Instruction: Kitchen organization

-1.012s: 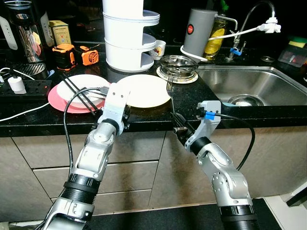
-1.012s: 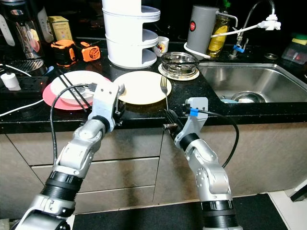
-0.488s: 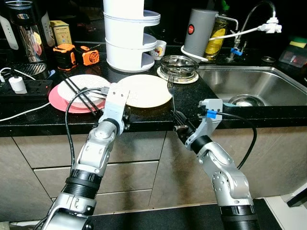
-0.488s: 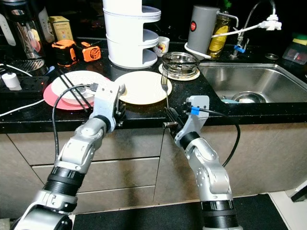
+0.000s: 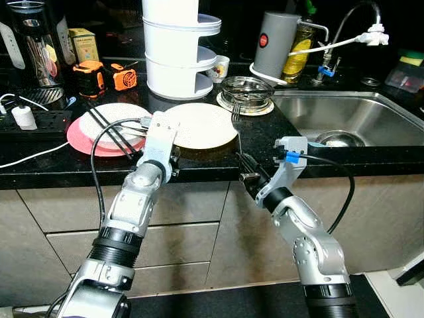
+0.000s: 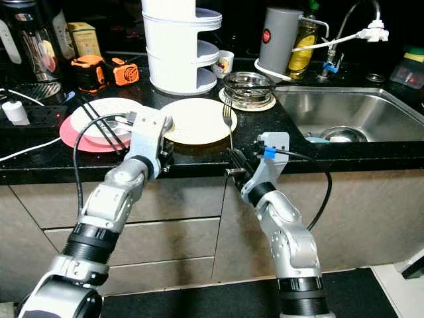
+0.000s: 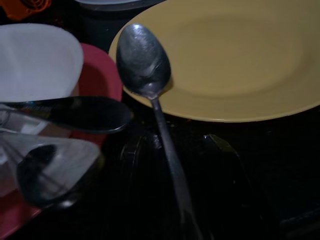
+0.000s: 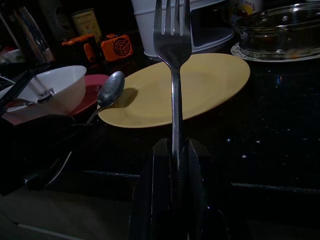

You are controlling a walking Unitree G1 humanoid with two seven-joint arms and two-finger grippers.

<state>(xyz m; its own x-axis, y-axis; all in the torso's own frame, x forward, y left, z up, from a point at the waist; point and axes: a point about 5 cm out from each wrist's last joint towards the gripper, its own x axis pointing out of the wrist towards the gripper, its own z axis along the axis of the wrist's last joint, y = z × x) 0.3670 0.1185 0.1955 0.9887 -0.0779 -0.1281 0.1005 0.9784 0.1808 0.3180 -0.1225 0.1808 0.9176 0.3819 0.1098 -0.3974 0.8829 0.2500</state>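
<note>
My left gripper is shut on the handle of a metal spoon. The spoon's bowl rests over the near rim of a yellow plate on the black counter. At the counter's front edge my right gripper is shut on a fork. The fork stands upright with its tines up, just right of the yellow plate. To the left, a white bowl sits on a red plate with black chopsticks laid across it.
A tall white tiered container stands behind the plates. A glass bowl on a coaster, a grey jug and the steel sink are to the right. A power strip, orange tape measures and a blender crowd the left.
The view has hardly shifted. Both grippers keep their holds, and the spoon and fork stay about where they were.
</note>
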